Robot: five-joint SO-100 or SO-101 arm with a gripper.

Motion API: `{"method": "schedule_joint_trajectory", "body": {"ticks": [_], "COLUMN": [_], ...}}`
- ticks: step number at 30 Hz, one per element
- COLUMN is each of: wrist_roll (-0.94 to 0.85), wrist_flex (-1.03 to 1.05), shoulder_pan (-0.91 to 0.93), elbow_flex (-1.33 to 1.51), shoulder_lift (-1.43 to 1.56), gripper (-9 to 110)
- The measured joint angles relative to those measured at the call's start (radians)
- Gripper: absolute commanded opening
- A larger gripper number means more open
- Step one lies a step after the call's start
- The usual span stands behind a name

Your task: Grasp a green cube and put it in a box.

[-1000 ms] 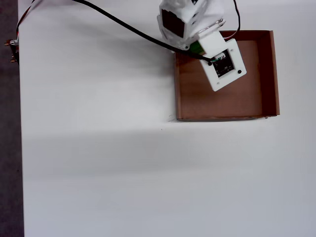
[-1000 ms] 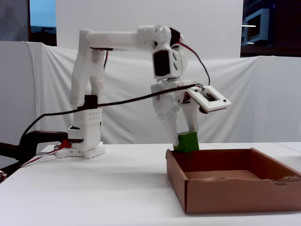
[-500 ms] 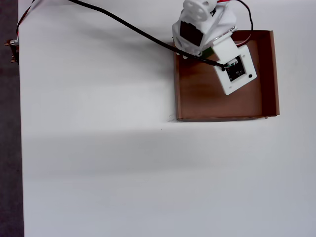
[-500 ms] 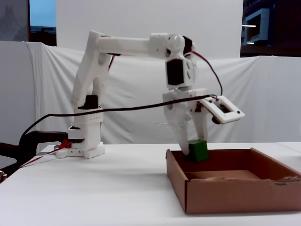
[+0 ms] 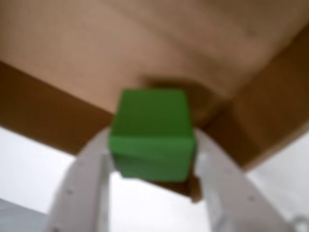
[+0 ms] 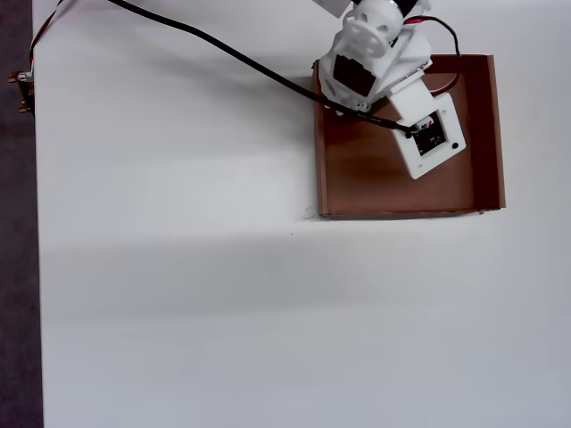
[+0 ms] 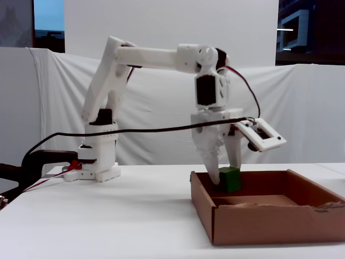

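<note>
A bright green cube (image 5: 152,135) sits between the two white fingers of my gripper (image 5: 153,159), which is shut on it. In the fixed view the green cube (image 7: 230,179) hangs inside the brown cardboard box (image 7: 302,222), below the top of its walls and above the floor, near the box's far left part, with the gripper (image 7: 227,178) pointing down. From overhead the arm and its wrist camera cover the cube; the box (image 6: 486,134) lies at the upper right of the table. The box floor (image 5: 145,43) fills the top of the wrist view.
The arm's base (image 7: 98,162) stands at the left of the fixed view, with a black cable (image 7: 135,129) sagging from it to the wrist. White table (image 6: 178,285) stretches left of and below the box in the overhead view; its left edge (image 6: 36,267) borders dark floor.
The gripper has carried the green cube rightwards over the box's left wall and lowered it into the box. The arm has stretched further out.
</note>
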Motion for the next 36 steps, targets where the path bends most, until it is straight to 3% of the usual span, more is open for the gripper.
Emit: {"method": "schedule_joint_trajectory", "body": {"ticks": [27, 36], "wrist_roll": [0.0, 0.0], "wrist_flex": [0.0, 0.0], "shoulder_pan": [0.011, 0.005], "elbow_flex": [-0.087, -0.087], "shoulder_lift": [-0.095, -0.095], "gripper": [14, 21]}}
